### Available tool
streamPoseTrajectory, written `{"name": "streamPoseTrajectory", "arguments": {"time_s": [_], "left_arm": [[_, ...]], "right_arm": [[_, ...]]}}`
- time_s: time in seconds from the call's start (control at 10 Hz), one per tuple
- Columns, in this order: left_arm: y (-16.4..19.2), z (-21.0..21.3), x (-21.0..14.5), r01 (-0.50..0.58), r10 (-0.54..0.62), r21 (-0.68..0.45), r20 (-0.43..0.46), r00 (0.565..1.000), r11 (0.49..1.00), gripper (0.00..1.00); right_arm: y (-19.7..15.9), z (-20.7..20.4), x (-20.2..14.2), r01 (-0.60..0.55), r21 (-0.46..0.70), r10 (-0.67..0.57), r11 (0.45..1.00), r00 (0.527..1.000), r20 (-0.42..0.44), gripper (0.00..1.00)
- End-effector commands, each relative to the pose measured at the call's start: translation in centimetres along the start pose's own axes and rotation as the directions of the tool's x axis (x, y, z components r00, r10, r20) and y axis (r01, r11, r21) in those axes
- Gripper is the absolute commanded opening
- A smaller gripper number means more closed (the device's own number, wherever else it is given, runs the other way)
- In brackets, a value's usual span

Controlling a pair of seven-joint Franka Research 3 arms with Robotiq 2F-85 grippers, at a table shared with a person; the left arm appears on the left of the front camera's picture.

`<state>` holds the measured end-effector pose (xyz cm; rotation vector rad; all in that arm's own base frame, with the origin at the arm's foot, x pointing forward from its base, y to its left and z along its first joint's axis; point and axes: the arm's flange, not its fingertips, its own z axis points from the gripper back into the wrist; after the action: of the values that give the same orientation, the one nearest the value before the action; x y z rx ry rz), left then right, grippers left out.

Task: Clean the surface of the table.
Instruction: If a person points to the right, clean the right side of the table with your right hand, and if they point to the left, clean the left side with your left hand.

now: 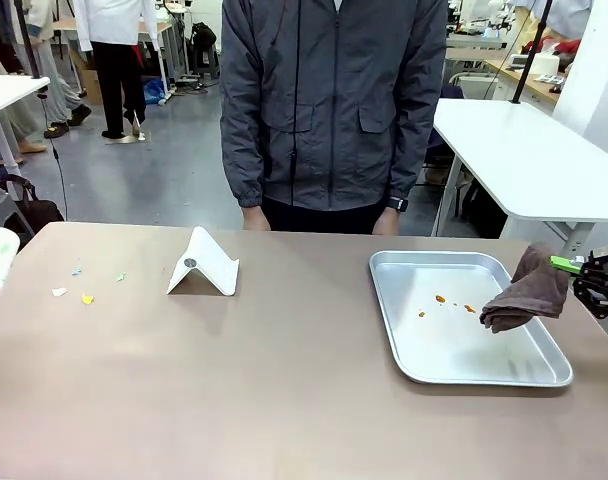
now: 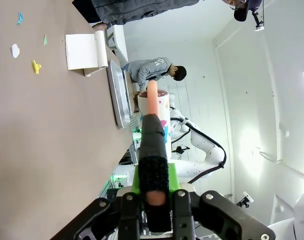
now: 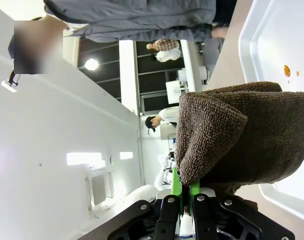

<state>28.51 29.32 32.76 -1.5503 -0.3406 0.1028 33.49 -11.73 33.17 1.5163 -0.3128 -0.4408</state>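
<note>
Table [image 1: 284, 400], taupe-brown, carries the silver tray [image 1: 386, 300] on its right part and stretches far to the tray's left. The right gripper [image 1: 566, 264] hangs just off the tray's right rim, jaws clamped on a brown cloth [image 1: 529, 290] that droops over that rim. The left gripper [image 2: 154, 182] is closed round a black-handled tool [image 2: 153, 145], well apart from the tray, with the table top alongside it. Coloured scraps [image 1: 87, 298] and a folded white card [image 1: 206, 265] lie left of the tray.
</note>
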Motion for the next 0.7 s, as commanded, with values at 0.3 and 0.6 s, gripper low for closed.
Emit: {"name": "streamPoseTrajectory", "arguments": {"time_s": [0.3, 0.6], "left_arm": [[-0.48, 0.16, -0.34, 0.005, -0.005, 0.003, -0.005, 1.000, 1.000, 0.07], [-0.48, 0.16, -0.34, 0.005, -0.005, 0.003, -0.005, 1.000, 1.000, 0.07]], "right_arm": [[0.80, 0.02, -0.08, 0.022, 0.002, -0.022, 1.000, 1.000, 0.000, 0.00], [0.80, 0.02, -0.08, 0.022, 0.002, -0.022, 1.000, 1.000, 0.000, 0.00]]}}
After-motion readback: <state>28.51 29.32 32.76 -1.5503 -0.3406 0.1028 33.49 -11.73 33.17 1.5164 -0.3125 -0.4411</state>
